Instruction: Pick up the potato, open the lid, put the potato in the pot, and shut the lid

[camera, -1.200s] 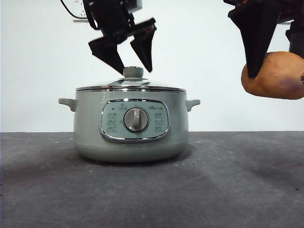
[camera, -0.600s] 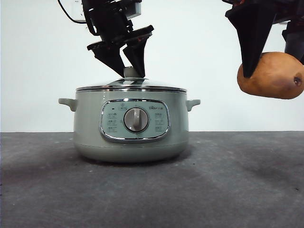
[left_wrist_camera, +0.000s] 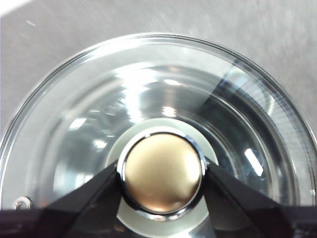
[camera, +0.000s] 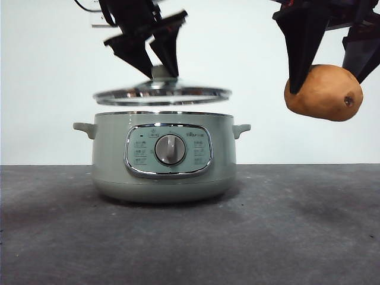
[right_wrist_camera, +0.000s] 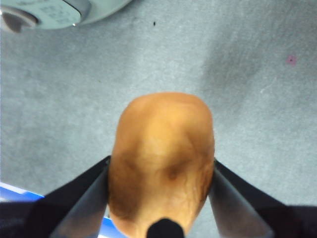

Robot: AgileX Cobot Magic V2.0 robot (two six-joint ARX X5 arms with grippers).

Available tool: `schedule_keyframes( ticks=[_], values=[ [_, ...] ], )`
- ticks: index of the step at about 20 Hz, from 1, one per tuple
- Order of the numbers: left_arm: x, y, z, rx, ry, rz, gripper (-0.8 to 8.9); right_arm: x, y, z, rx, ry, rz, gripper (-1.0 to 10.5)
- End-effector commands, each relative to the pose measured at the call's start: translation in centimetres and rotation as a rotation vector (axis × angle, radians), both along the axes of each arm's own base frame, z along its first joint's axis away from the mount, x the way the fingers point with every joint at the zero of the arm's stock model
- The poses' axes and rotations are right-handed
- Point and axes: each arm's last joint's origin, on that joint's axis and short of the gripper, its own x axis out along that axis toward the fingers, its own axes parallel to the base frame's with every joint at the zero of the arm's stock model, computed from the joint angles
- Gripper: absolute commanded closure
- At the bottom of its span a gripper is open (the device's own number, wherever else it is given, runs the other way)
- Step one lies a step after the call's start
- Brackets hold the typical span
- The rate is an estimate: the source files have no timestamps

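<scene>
1. A dark grey, speckled surface runs under a plain white wall.
2. The sage-green electric pot stands on the surface, its control panel and silver dial facing the front camera.
3. The glass lid hangs level just above the pot's rim, clear of it.
4. The left hand reaches down from above, its jaws pinching the lid's knob.
5. The right hand hangs high, well to the side of the pot, jaws clamped on the potato, held in the air.
</scene>
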Motion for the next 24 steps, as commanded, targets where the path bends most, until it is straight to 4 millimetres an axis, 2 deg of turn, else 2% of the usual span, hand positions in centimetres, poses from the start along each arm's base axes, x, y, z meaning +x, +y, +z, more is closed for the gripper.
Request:
schedule_keyframes(
  ticks=[1,4,7,12,15,19,24],
  values=[
    [-0.2,1.6,1.9,-0.008,-0.079,0.059,8.22,0.4,0.3,1.5,0.037,-0.044,-0.016,9.6],
    [-0.1,3.9,2.8,0.005,-0.103,0.133,8.22,1.5,1.0,3.6,0.086,-0.092,-0.007,9.6],
    [0.2,6.9,3.7,0.004,-0.114,0.209,8.22,4.0,2.6,5.2,0.124,-0.104,0.009,9.6],
    [0.6,12.3,4.2,0.015,-0.105,0.349,8.22,9.7,7.0,4.9,0.147,-0.096,0.052,9.6],
    [0.5,15.3,4.5,0.022,-0.094,0.429,8.22,13.2,10.4,3.1,0.155,-0.1,0.078,9.6],
    [0.4,17.8,4.5,0.029,-0.077,0.497,8.22,16.1,14.2,-0.5,0.146,-0.11,0.124,9.6],
    [0.4,19.2,4.4,0.028,-0.07,0.531,8.22,17.1,17.5,-5.0,0.106,-0.111,0.197,9.6]
  ],
)
